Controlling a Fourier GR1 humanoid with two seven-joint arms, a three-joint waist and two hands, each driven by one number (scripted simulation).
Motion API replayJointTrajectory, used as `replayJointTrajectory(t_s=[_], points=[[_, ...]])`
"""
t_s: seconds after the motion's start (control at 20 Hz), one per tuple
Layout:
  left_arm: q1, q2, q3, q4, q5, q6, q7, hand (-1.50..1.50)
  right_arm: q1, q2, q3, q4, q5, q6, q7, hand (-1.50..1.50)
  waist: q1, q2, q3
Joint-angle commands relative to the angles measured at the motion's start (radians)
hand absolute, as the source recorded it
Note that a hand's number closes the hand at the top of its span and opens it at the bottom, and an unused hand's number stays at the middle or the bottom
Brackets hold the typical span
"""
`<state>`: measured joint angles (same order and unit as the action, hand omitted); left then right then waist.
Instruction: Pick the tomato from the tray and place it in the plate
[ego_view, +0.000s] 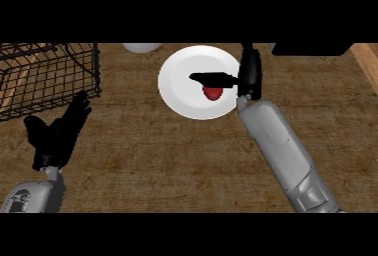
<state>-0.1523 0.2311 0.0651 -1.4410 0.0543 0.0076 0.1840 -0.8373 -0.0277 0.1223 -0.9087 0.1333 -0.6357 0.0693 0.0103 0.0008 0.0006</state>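
Brown wood-grain counter (170, 165) fills the head view, its grain running across from left to right, with a paler wooden strip (367, 62) slanting along the far right edge. No walls or other parts of the room show.

At the far left stands one black wire basket (48, 75), its mesh side reaching toward the near side and its far part cut off by the view's edge. Just near of it shows the left hand (55, 130), one of two hands in view, on its grey forearm (33, 195) that comes in from the near left corner. Its fingers are straight and point up toward the basket's near corner, the thumb spread out to the left; it holds nothing.

Farther right, at the far edge, one small pale rounded object (142, 47) is partly visible; what it is cannot be told.

Right of centre lies one white plate (184, 95), round and flat on the counter. One red tomato (212, 93) shows over the plate's middle, a little right of centre. It looks slightly longer than wide, its long axis running far to near and its narrower end pointing near. Whether it rests on the plate or hangs just above it cannot be told.

The right hand (249, 75) reaches over the plate's right rim from its forearm (284, 150), which slants in from the near right. Its fingers (210, 78) stretch left across the plate, lying right over the tomato's far end and touching it; whether they pinch it cannot be told.

One dark shape (310, 48) sits at the far right edge.
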Motion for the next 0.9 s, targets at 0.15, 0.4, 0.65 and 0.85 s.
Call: replayJointTrajectory(t_s=[0.15, 0.4, 0.65, 0.85], points=[[-0.034, -0.019, 0.012, 0.109, -0.039, -0.006, -0.08, 0.0, 0.092, -0.016, -0.014, -0.076, 0.023, 0.062, -0.044, -1.5, -0.009, -0.001, -0.001], [0.017, -0.023, 0.018, -0.029, -0.01, -0.017, 0.022, 0.0, 0.125, -0.008, -0.086, -0.006, -0.003, 0.078, -0.165, -1.5, -0.004, 0.0, 0.0], [0.028, -0.039, 0.015, -0.017, -0.031, -0.014, -0.004, 0.0, 0.202, -0.052, -0.045, -0.157, 0.054, 0.103, -0.057, -1.5, -0.008, -0.002, -0.001], [-0.017, -0.004, 0.048, 0.017, 0.0, -0.066, 0.012, 0.0, 0.275, -0.061, -0.075, -0.127, 0.042, 0.123, -0.142, -1.5, -0.009, -0.001, -0.001]])
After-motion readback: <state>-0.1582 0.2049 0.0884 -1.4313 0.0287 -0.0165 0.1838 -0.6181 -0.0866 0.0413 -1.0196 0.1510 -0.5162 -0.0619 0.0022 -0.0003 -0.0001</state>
